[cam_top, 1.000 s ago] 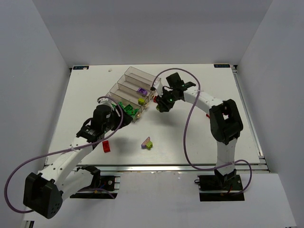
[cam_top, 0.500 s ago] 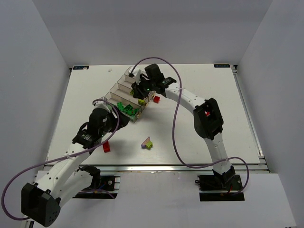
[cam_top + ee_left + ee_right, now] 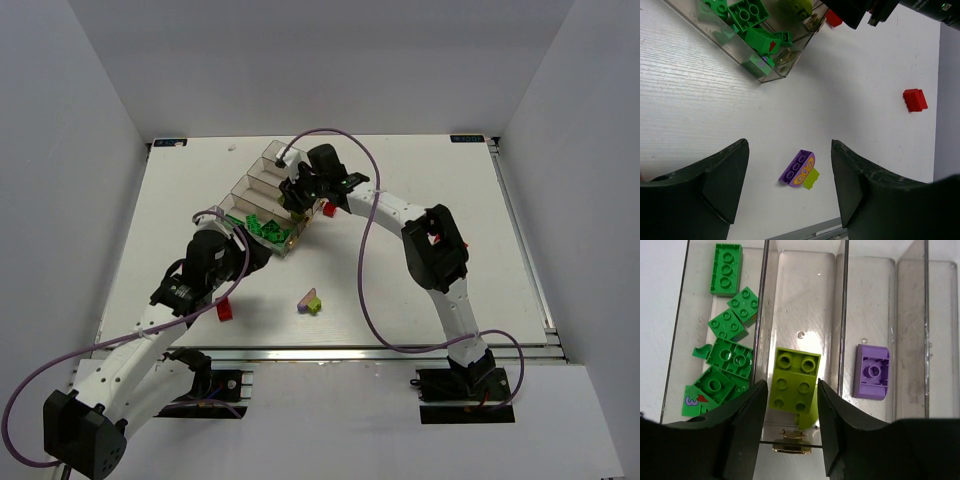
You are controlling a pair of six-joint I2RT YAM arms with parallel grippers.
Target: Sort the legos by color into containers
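**Right gripper spread over the tray's lime bin, left gripper wide above the surface**

The right gripper (image 3: pixel 792 390) hangs over the stepped tray (image 3: pixel 268 160) with its jaws parted and nothing clamped. A lime brick (image 3: pixel 795 372) lies below them in the tray's second bin. The tray's lowest bin, next to that one, holds a heap of green bricks (image 3: pixel 732 357). On the other side, the third bin holds one purple brick (image 3: pixel 871 371).

The left gripper (image 3: pixel 790 147) hovers over the surface (image 3: pixel 450 200) near the tray's lowest bin, jaws wide and holding nothing. Under it, apart from the tray, lies a purple-and-lime pair (image 3: pixel 800 169) of bricks, touching each other. A red brick (image 3: pixel 327 209) sits just beside the tray's end. A second red brick (image 3: pixel 915 99) lies farther out from that end. A third red brick (image 3: pixel 225 310) lies well apart from the tray, by the left arm.
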